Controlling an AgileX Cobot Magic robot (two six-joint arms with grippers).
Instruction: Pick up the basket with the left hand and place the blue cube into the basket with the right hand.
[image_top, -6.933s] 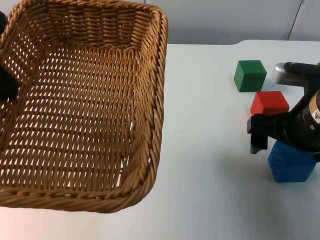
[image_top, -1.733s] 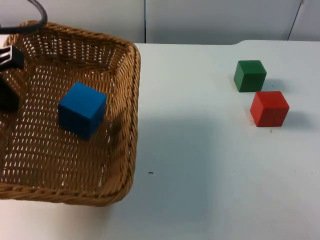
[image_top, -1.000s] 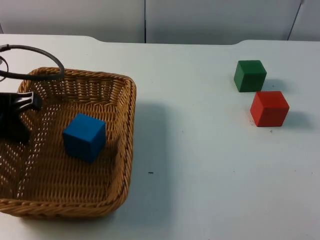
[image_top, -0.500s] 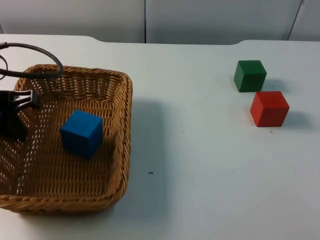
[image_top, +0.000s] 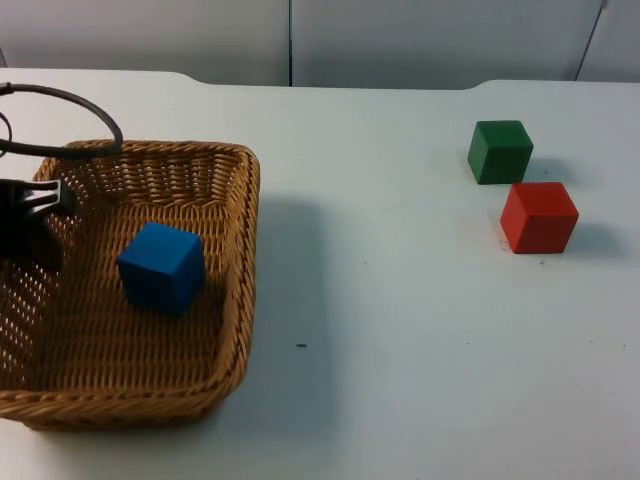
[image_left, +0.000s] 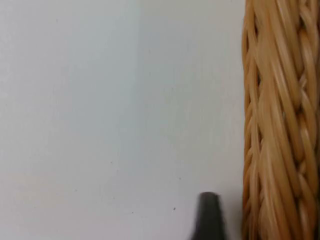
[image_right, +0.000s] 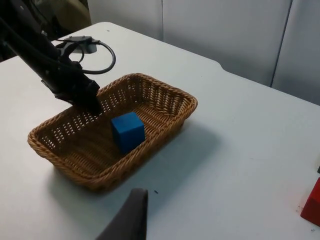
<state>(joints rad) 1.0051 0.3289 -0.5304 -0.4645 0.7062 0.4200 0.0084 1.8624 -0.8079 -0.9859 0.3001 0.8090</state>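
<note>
Left claw (image_top: 30, 225) at basket's left rim, one finger inside, closed on wicker rim. Basket (image_top: 235, 250) on worktop (image_top: 400, 330), left side. Blue cube (image_top: 161, 267) inside basket, near middle, resting on woven floor. Green cube (image_top: 500, 151) and red cube (image_top: 539, 216) on worktop far right, just beside each other. Right claw (image_right: 131, 212) well away from basket; opening can't be told.

A: What is being seen of the basket (image_top: 236, 262)?
B: A brown woven basket is being seen lying flat on the white table, open side up.
A: And the blue cube (image_top: 161, 267)?
B: It is being held inside the basket, sitting on the woven bottom, turned a little, near the middle.
</note>
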